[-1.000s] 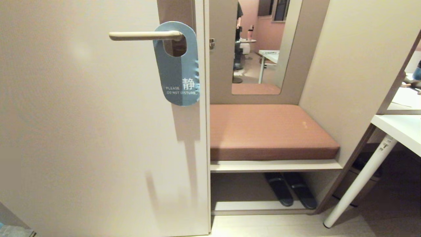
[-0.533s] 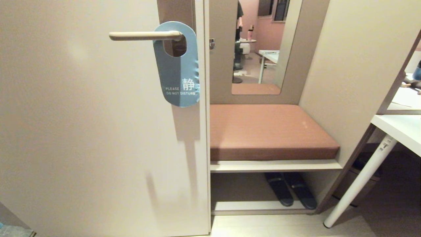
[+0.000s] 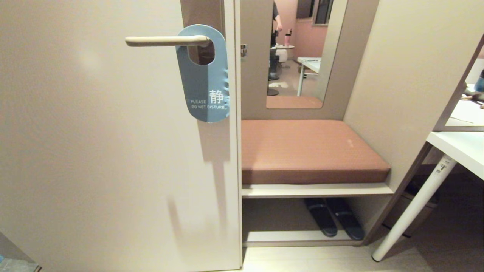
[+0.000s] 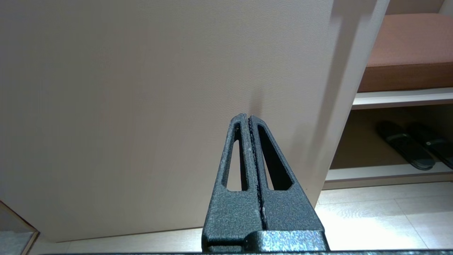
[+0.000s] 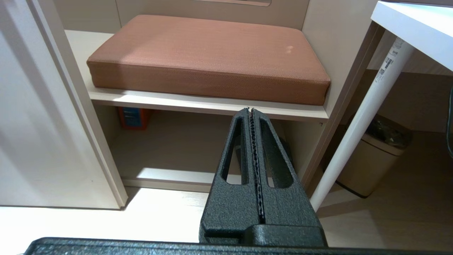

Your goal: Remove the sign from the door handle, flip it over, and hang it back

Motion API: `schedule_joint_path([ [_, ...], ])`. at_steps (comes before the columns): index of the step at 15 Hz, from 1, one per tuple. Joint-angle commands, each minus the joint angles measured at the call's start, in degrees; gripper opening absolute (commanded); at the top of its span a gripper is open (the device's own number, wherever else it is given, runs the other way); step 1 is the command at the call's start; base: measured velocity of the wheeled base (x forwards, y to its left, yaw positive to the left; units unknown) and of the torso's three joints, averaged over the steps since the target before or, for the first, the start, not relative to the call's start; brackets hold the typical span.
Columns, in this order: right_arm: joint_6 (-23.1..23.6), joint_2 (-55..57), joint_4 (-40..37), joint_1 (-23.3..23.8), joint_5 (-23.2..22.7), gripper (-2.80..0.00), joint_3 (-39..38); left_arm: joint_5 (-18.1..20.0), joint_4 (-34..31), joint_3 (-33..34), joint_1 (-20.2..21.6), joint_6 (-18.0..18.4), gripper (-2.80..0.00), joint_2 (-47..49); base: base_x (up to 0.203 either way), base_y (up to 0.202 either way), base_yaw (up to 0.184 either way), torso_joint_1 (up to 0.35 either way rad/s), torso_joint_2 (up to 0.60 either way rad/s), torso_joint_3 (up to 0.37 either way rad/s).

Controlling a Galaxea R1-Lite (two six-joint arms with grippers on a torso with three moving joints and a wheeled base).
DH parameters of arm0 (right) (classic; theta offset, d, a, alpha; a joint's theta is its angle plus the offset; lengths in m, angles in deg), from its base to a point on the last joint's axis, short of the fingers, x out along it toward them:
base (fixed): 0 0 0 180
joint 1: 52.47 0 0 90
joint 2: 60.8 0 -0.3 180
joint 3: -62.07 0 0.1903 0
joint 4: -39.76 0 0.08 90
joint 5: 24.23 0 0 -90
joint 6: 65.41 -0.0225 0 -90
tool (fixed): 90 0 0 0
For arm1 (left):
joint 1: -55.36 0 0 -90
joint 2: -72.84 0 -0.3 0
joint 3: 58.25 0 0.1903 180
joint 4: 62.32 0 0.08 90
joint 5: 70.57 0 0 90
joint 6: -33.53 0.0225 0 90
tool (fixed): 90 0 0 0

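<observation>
Blue oblong sign [image 3: 205, 81] hangs on slim lever door handle [image 3: 162, 40]; both tools [image 4: 249, 118] [image 5: 251, 111] pressed together.

Three views of a cream door [image 3: 94, 151] and a cushioned bench [image 3: 310, 149] beside it.

Head view: high, close, angled down, door left, bench right, black slippers [image 3: 332, 221] beneath. Left wrist view: low, near the floor, facing the door [image 4: 159, 106] past the left gripper [image 4: 249, 117], bench and slippers [image 4: 407, 148] at the edge. Right wrist view: low, facing the bench [image 5: 212, 60] past the right gripper [image 5: 250, 110]. Shared by all three: door edge, bench cushion.
</observation>
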Motion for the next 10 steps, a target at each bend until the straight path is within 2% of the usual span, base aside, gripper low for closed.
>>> schedule_joint_path([
  [1,0.05,0.07,0.00,-0.02,0.00,-2.80,0.00,0.02,0.00,0.00,0.00,-0.01,-2.80,0.04,0.000,0.000,0.000,0.000,0.00,0.000],
  [10,0.05,0.09,0.00,-0.02,0.29,-2.80,0.00,0.02,0.00,0.00,0.00,-0.01,-2.80,0.04,0.000,0.000,0.000,0.000,0.00,0.000],
])
